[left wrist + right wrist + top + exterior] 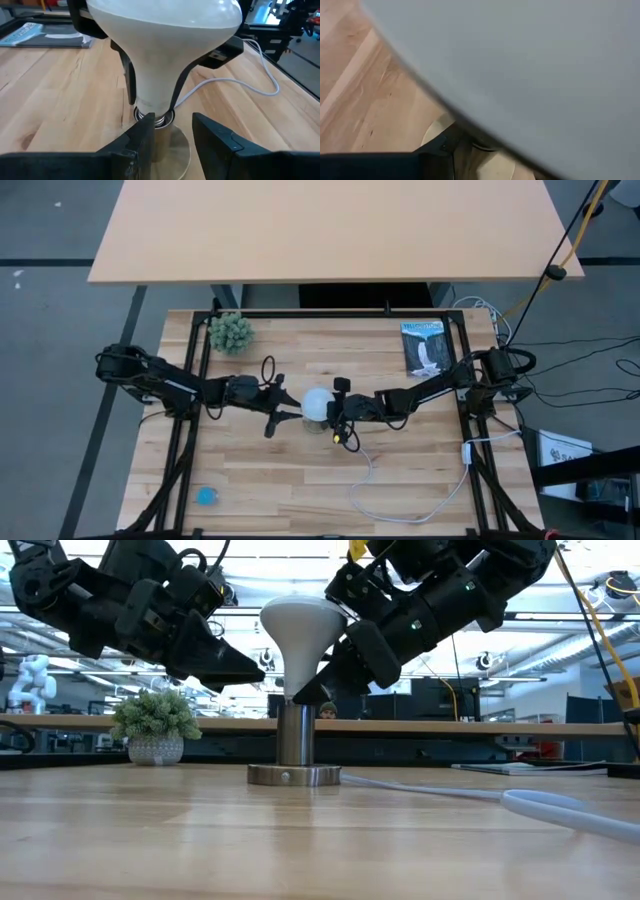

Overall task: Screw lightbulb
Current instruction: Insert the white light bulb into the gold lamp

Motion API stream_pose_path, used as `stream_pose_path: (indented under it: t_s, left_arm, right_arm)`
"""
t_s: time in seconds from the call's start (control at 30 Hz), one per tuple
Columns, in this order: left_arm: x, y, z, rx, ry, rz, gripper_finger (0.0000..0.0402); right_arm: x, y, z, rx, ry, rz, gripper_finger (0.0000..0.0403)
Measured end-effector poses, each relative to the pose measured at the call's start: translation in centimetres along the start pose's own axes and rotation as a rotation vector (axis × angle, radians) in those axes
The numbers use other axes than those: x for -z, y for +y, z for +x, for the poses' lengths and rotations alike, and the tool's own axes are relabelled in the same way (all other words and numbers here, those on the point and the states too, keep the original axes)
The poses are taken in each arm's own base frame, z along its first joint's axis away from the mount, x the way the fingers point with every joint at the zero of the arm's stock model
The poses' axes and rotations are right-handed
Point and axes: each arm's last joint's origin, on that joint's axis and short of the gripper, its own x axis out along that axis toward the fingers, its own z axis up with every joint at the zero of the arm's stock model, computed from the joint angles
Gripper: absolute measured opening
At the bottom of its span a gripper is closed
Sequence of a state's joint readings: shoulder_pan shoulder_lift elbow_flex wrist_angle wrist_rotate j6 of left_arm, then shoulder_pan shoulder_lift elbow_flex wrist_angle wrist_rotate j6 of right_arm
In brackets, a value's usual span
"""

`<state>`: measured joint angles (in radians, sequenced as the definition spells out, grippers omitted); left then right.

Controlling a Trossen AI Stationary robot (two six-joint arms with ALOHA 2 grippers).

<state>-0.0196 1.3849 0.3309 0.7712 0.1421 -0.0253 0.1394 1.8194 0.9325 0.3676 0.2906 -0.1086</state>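
Note:
The white frosted lightbulb (300, 630) stands upright, globe up, with its screw base (156, 119) in the silvery socket (294, 735). The socket rises from a round disc (294, 776) on the wooden table. My right gripper (312, 692) comes from the table's right and is shut on the bulb, just above the socket. My left gripper (172, 145) stands open on the bulb's left side. Its fingertips (255, 667) are close to the bulb's neck without touching it. In the high view the bulb (318, 404) sits between the two grippers. My right gripper pinches the bulb's tapering neck (150, 95), just above the screw base, between its two fingers (129, 80). The fingers come from the table's right, slanting downward, one on each side of the neck. The bulb stands upright with its base in the socket.
A white cord (400, 498) runs from the socket toward the near right of the table. A small potted plant (230, 332) stands at the far left. A booklet (424, 347) lies at the far right, and a small blue thing (206, 496) lies at the near left.

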Motion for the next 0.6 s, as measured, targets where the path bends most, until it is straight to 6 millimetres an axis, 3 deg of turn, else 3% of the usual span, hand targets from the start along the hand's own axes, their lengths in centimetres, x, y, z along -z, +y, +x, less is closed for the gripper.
stream_pose_path:
  t_s: [0.4, 0.6]
  left_arm:
    - [-0.01, 0.21, -0.01, -0.073, -0.003, -0.024, 0.0139]
    - [-0.01, 0.25, -0.01, -0.102, -0.004, -0.028, 0.0197]
  right_arm:
    - [0.04, -0.11, 0.02, 0.004, 0.004, -0.008, 0.0153]
    - [0.04, -0.11, 0.02, 0.004, 0.005, -0.008, 0.0153]
